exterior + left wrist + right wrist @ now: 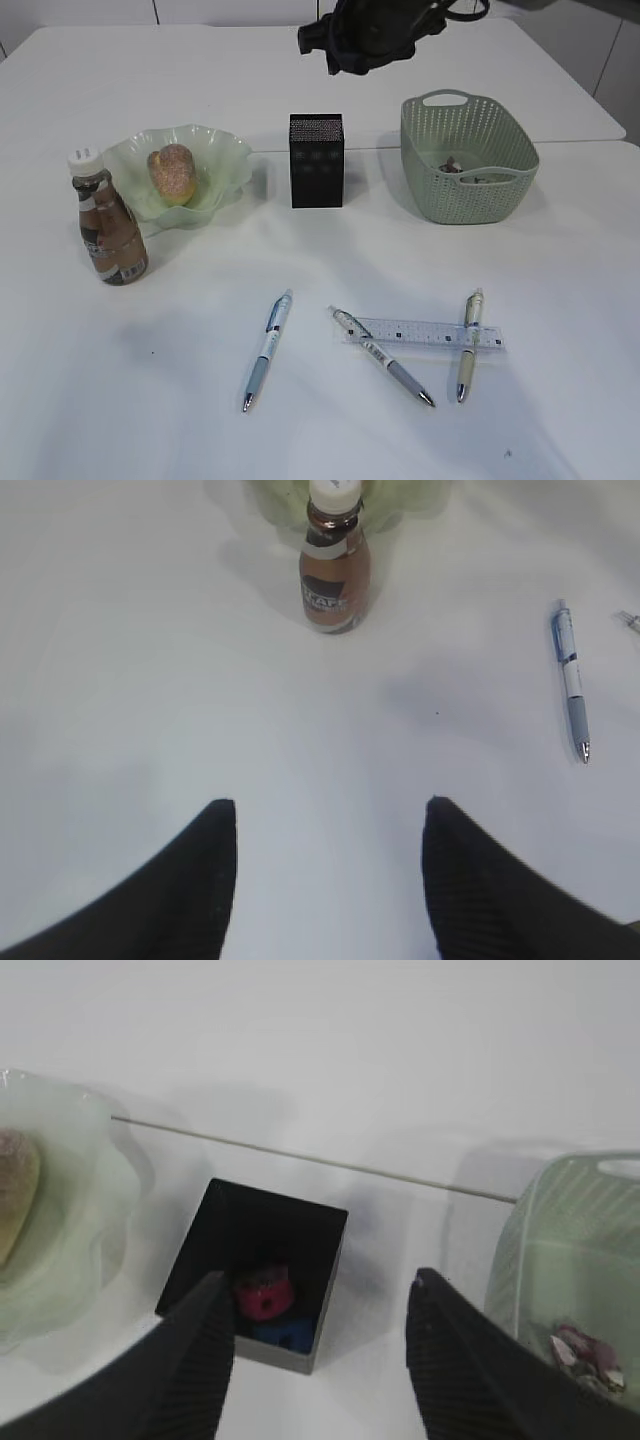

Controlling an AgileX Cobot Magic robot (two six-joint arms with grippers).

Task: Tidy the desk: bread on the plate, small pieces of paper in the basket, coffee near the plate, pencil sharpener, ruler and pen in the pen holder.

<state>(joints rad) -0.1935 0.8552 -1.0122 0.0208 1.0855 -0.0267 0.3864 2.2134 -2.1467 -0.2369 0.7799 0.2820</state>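
Observation:
The bread [172,172] lies on the green plate [222,155], and the coffee [108,225] stands upright just left of it. The pen holder [316,160] stands mid-table; looking down into it, a pink-and-blue pencil sharpener [263,1297] sits inside. Three pens [267,350] [383,356] [468,345] lie at the front, two of them across the clear ruler [425,332]. The basket [468,155] holds paper pieces [465,172]. My right gripper [320,1295] hangs open and empty above the pen holder [255,1260]. My left gripper [328,820] is open over bare desk, short of the coffee [333,570].
A seam between two tabletops [320,1160] runs behind the pen holder. The right arm [365,35] shows dark at the top of the exterior view. In the left wrist view one pen [571,680] lies off to the right.

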